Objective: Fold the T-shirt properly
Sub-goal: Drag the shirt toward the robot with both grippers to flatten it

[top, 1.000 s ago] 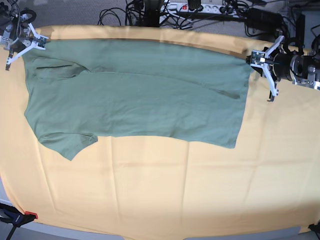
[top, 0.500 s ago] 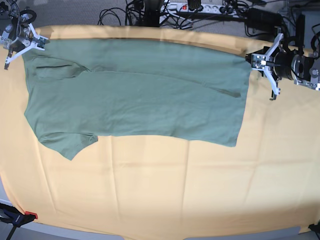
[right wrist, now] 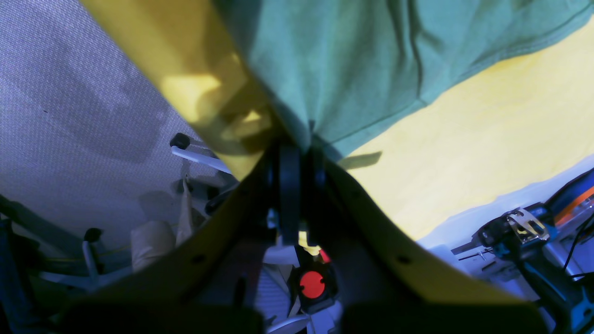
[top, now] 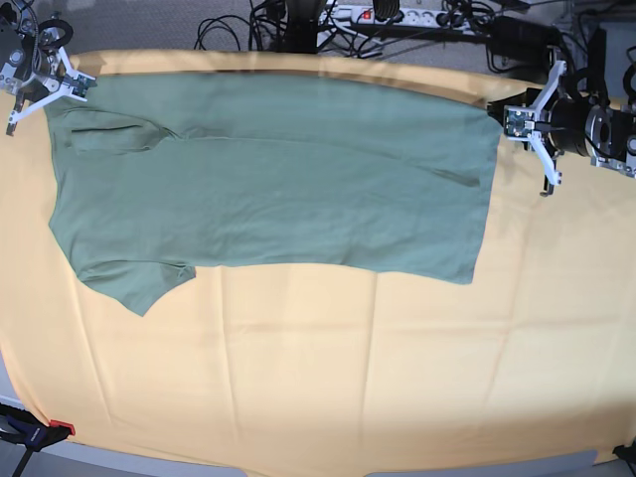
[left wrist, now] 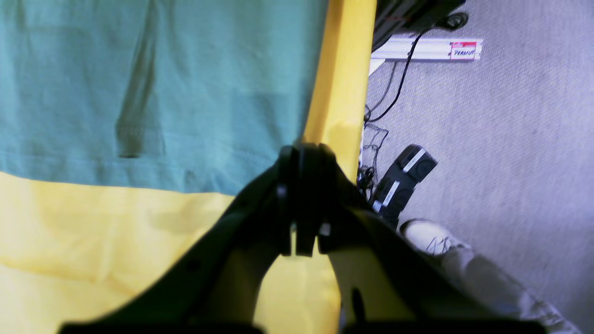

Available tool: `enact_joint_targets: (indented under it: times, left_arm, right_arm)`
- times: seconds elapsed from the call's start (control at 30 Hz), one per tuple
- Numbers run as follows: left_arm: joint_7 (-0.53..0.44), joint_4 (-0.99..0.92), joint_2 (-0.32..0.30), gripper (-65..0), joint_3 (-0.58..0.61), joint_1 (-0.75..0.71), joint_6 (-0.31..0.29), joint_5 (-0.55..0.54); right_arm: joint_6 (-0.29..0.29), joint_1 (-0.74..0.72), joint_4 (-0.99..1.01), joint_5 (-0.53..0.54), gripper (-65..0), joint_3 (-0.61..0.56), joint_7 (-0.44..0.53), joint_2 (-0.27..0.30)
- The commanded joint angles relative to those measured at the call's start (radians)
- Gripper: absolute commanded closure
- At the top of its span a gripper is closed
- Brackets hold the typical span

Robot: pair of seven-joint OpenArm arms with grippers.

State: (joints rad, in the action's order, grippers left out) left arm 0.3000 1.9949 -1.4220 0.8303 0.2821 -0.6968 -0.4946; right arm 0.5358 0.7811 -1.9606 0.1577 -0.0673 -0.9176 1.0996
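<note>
Both grippers, left (top: 513,121) and right (top: 78,83), pinch the T-shirt's (top: 278,189) far corners, probably keeping it taut for folding.

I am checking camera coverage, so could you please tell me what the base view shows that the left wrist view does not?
Only the base view shows the whole T-shirt spread flat, with its sleeve toward the near side, and the right gripper at the shirt's other far corner. Only the left wrist view shows a shoe on the carpet. Both show the left gripper, fingers shut on the T-shirt's corner, over the yellow cloth.
</note>
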Motion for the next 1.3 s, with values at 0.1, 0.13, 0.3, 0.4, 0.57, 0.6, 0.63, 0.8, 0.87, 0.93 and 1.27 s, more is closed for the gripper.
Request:
enact_joint_targets:
  times: [0.1,0.13,0.3,0.4,0.57,0.6,0.63,0.8,0.87,0.93,1.27]
  left_arm:
    - [0.014,0.008,-0.028,0.0,-0.012,0.011,-0.001,-0.049]
    - [0.026,0.008,-0.028,0.0,-0.012,0.011,-0.001,-0.062]
    - [0.046,0.008,-0.028,0.0,-0.012,0.011,-0.001,-0.093]
    - [0.046,0.008,-0.028,-3.3,-0.012,0.011,-0.001,-0.094]
    - [0.046,0.008,-0.028,-30.7,-0.012,0.012,-0.001,-0.094]
    - [0.046,0.008,-0.028,-31.2,-0.012,0.012,-0.001,-0.093]
    - [0.047,0.008,-0.028,-31.2,-0.012,0.012,-0.001,-0.090]
    - [0.062,0.008,-0.029,-31.2,-0.013,0.018,-0.001,-0.083]
    - [0.068,0.008,-0.030,-31.2,-0.013,0.018,-0.001,-0.083]
    - [0.068,0.008,-0.030,-31.2,-0.013,0.018,-0.001,-0.082]
    - [0.068,0.008,-0.027,-31.2,-0.013,0.110,-0.001,-0.097]
  right_arm:
    - [-0.022,0.003,-0.008,0.003,0.0,0.009,-0.019,0.017]
    - [-0.024,0.003,-0.008,0.003,0.0,0.009,-0.019,0.017]
    - [-0.023,0.003,-0.008,0.003,0.0,0.009,-0.019,0.017]
    - [-0.023,0.003,-0.008,0.003,0.0,0.009,-0.019,0.017]
    - [-0.024,0.003,-0.008,0.003,-12.6,0.009,-0.024,0.017]
    - [-0.028,0.003,-0.008,0.003,-17.7,0.009,-0.030,0.017]
    - [-0.030,0.003,-0.008,0.003,-21.5,0.009,-0.037,0.017]
    - [-0.031,0.003,-0.008,0.008,-24.4,0.009,-0.044,0.017]
    - [-0.031,0.003,-0.009,0.031,-24.4,0.010,-0.045,0.018]
    - [-0.043,0.003,-0.010,0.050,-24.4,0.010,-0.048,0.018]
    - [-0.038,0.003,-0.056,0.097,-24.4,0.010,-0.137,0.018]
